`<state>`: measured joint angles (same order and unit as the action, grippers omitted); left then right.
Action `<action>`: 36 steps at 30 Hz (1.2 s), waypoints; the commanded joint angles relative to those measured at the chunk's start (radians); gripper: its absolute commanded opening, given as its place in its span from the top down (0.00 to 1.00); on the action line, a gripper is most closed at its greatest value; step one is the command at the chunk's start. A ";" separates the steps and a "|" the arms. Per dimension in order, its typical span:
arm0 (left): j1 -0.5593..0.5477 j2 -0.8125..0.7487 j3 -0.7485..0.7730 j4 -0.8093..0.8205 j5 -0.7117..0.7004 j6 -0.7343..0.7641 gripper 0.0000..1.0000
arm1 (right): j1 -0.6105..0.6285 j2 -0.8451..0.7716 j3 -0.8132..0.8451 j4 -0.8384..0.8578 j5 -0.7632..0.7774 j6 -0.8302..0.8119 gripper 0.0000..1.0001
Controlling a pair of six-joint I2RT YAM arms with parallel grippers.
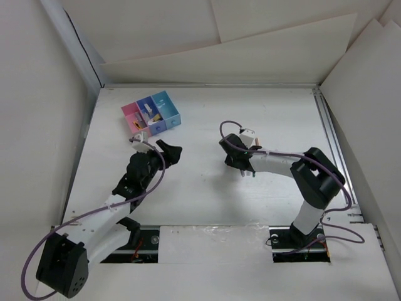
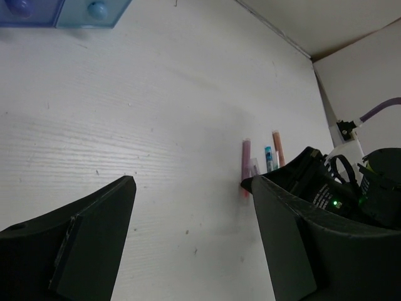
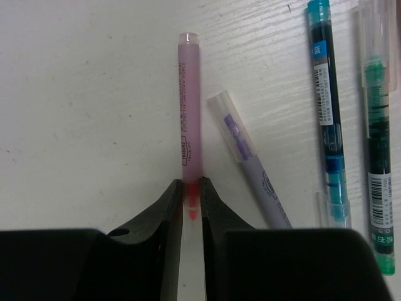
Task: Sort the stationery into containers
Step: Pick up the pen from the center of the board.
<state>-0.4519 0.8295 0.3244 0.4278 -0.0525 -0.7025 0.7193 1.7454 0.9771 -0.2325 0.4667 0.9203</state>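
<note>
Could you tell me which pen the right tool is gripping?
The pink pen, pinched in the right tool; the purple pen, blue pen, green pen and orange-brown pen lie free beside it.

White table [image 1: 200, 194], pale wall panels [image 1: 250, 56]

The white, wood-grained bench [image 1: 207, 188] carries a row of 3 joined bins [image 1: 158, 126] at its far left. Right of the middle lie 5 pens: a pink pen [image 3: 190, 106], a tilted purple pen [image 3: 247, 157], a blue pen [image 3: 326, 100], a green pen [image 3: 376, 125] and an orange-brown pen.
</note>
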 commanded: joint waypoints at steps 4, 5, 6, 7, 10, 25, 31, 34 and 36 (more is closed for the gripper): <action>-0.002 0.100 0.091 0.043 0.097 0.028 0.28 | 0.017 -0.099 -0.046 0.073 -0.007 -0.067 0.94; -0.002 0.112 0.105 0.043 0.111 0.028 0.28 | 0.028 -0.119 -0.055 0.082 -0.022 -0.102 0.95; -0.002 0.124 0.105 0.043 0.138 0.028 0.28 | 0.028 -0.141 -0.055 0.094 -0.051 -0.125 0.97; -0.002 0.144 0.117 0.043 0.147 0.028 0.28 | 0.040 -0.162 -0.064 0.108 -0.068 -0.150 0.97; -0.002 0.163 0.128 0.043 0.171 0.028 0.31 | 0.063 -0.222 -0.064 0.157 -0.167 -0.236 0.98; -0.004 0.325 0.206 0.051 0.304 0.043 0.51 | 0.163 -0.193 0.015 0.285 -0.465 -0.379 1.00; -0.004 0.379 0.219 0.042 0.315 0.032 0.58 | 0.175 -0.184 0.035 0.285 -0.479 -0.388 1.00; -0.004 0.390 0.240 0.032 0.306 0.032 0.60 | 0.184 -0.184 0.035 0.285 -0.479 -0.397 1.00; -0.004 0.402 0.240 0.032 0.306 0.032 0.61 | 0.193 -0.184 0.035 0.285 -0.479 -0.397 1.00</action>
<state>-0.4519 1.2278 0.5182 0.4431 0.2363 -0.6777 0.8940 1.5589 0.9737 0.0078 0.0029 0.5449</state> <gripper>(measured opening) 0.392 0.190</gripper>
